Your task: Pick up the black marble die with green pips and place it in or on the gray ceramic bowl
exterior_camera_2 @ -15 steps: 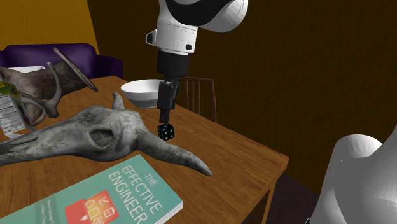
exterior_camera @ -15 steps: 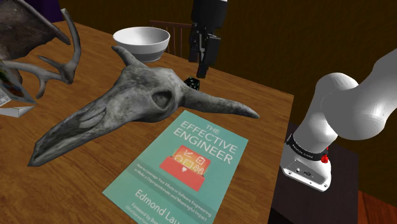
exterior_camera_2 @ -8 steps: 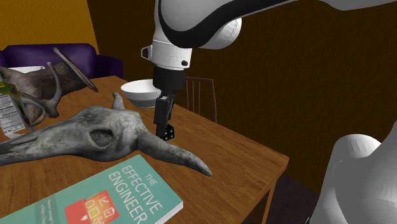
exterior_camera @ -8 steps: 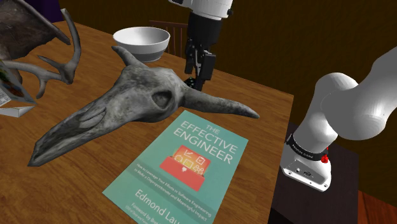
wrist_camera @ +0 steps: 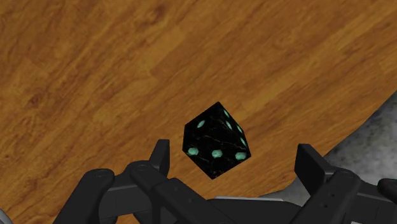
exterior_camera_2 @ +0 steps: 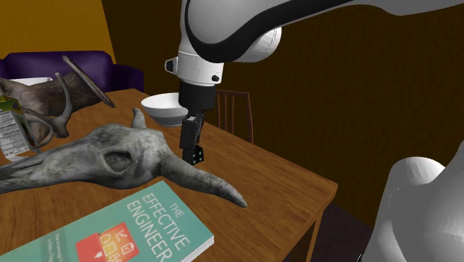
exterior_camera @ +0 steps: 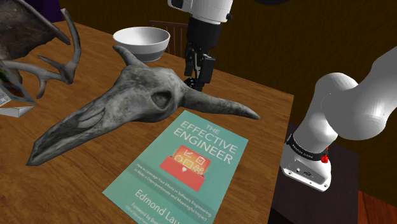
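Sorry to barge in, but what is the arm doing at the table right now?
The white arm holds its hand low over the wooden table, close beside the animal skull. The black die with green dots sits on the table between the open fingers, which are not touching it, so it is not yet gripped. The bowl stands further back on the table.

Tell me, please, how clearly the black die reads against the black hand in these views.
Wrist view: evenly lit, the die stands out on the wooden table, green pips crisp, apart from the hand. Second exterior view: dimmer, die and hand nearly merge into one black shape.
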`<state>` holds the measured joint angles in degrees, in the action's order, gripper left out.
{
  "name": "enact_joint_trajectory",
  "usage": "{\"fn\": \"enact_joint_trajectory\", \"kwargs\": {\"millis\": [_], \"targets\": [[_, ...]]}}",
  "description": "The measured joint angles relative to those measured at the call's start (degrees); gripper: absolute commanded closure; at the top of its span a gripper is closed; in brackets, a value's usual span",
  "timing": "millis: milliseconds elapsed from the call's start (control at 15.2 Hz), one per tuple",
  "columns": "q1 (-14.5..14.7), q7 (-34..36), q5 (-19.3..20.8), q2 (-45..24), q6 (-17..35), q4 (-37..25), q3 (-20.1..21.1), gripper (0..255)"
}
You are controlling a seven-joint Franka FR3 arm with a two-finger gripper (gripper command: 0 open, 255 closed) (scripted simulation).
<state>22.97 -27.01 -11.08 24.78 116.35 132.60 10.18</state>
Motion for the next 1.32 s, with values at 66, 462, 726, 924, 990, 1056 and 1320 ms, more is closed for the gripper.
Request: {"fn": "enact_joint_trajectory", "kwargs": {"millis": [66, 462, 726, 924, 990, 1056, 1320], "targets": [[0.00, 0.00, 0.00, 0.00, 0.00, 0.00, 0.00, 255], [0.00, 0.00, 0.00, 0.00, 0.00, 0.00, 0.00, 255], [0.02, 0.11, 0.01, 0.08, -0.34, -0.27, 0.03, 255], [-0.07, 0.27, 0.20, 0.23, -2.36, -2.17, -0.15, 255], [-0.11, 0.29, 0.26, 0.31, -2.97, -2.70, -0.22, 255], [-0.15, 0.40, 0.35, 0.29, -3.87, -3.63, -0.28, 255], [-0.25, 0.71, 0.60, 0.35, -6.92, -6.62, -0.48, 255]]}}
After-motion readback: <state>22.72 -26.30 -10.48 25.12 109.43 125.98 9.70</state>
